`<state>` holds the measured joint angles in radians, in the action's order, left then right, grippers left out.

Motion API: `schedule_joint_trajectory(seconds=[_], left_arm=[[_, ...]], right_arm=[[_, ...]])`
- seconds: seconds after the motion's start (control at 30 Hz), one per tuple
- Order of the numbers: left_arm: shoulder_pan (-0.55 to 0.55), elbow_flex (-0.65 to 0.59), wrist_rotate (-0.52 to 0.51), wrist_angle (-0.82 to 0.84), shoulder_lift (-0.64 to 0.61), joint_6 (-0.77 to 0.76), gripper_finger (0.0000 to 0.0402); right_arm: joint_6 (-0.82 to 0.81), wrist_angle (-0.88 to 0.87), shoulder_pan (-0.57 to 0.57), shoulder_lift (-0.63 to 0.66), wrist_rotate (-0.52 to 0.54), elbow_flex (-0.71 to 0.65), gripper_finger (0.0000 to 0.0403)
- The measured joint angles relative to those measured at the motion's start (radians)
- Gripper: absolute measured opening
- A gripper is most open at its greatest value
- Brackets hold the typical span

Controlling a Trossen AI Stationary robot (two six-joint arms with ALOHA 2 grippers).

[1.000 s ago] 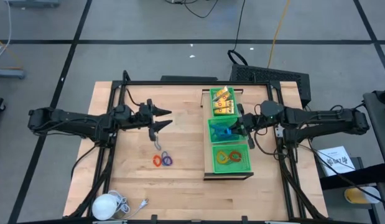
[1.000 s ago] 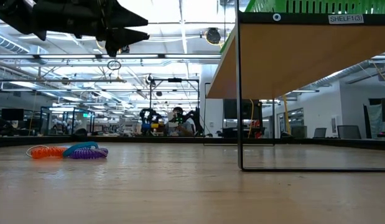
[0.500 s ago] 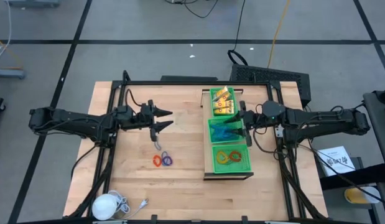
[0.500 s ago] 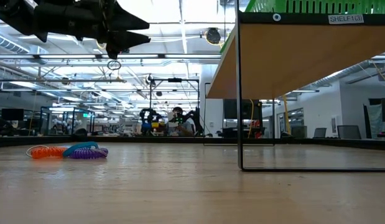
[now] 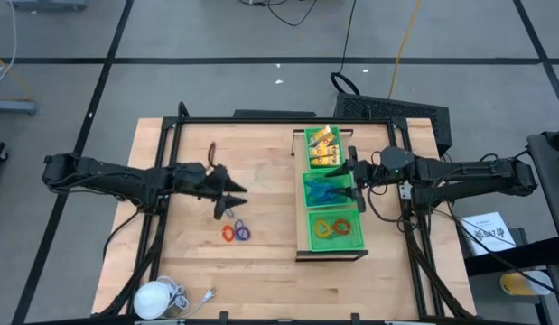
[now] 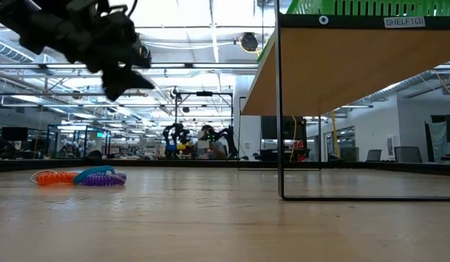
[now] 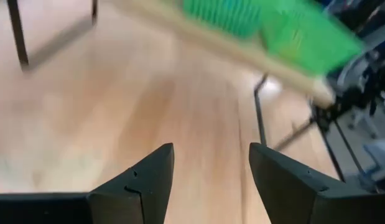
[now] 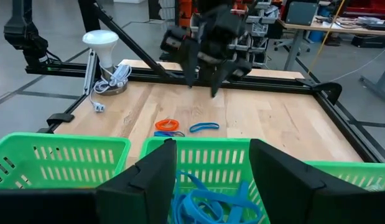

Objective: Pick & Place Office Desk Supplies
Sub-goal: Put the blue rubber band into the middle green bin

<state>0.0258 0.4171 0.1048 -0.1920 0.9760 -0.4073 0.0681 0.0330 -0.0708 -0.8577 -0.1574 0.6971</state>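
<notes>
- Fingers of left gripper (image 5: pixel 227 200) apart, empty, above the rings (image 5: pixel 236 232) on the table (image 5: pixel 261 153)
- Right gripper (image 5: pixel 351 174) fingers apart over middle green bin (image 5: pixel 308 200) holding blue clips (image 8: pixel 208 202)
- Advice: lower straight, straddle one ring, then pinch

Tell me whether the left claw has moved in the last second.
Yes. In the overhead view the left claw has dropped closer to the rings lying on the table.

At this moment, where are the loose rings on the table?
In the high view the loose rings lie on the wooden table, just below the left pincer and left of the green trays.
</notes>
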Motion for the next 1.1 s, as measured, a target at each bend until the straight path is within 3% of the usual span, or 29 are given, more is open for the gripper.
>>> schedule_joint_trajectory(seconds=[0.13, 0.23, 0.33, 0.47, 0.67, 1.1], left_arm=[[-0.077, 0.0, -0.037, 0.092, 0.026, -0.09, 0.0216], [-0.148, 0.006, -0.06, 0.07, 0.051, -0.129, 0.0216], [-0.211, 0.044, -0.115, 0.1, 0.107, -0.121, 0.0216], [-0.264, 0.115, -0.166, 0.263, 0.192, -0.078, 0.0216], [-0.268, 0.154, -0.21, 0.457, 0.298, -0.105, 0.0216], [-0.262, 0.155, -0.245, 0.433, 0.439, -0.046, 0.0216]], right_arm=[[0.021, 0.0, 0.0, 0.0, 0.0, 0.0, 0.019], [0.033, 0.0, 0.0, 0.0, 0.0, 0.0, 0.0192], [0.034, 0.0, 0.0, 0.0, 0.0, 0.0, 0.0193], [0.052, 0.0, 0.0, 0.0, 0.0, 0.0, 0.0192], [0.056, 0.0, 0.0, 0.0, 0.0, 0.0, 0.0188], [0.052, 0.0, 0.0, 0.0, 0.0, 0.0, 0.0185]])
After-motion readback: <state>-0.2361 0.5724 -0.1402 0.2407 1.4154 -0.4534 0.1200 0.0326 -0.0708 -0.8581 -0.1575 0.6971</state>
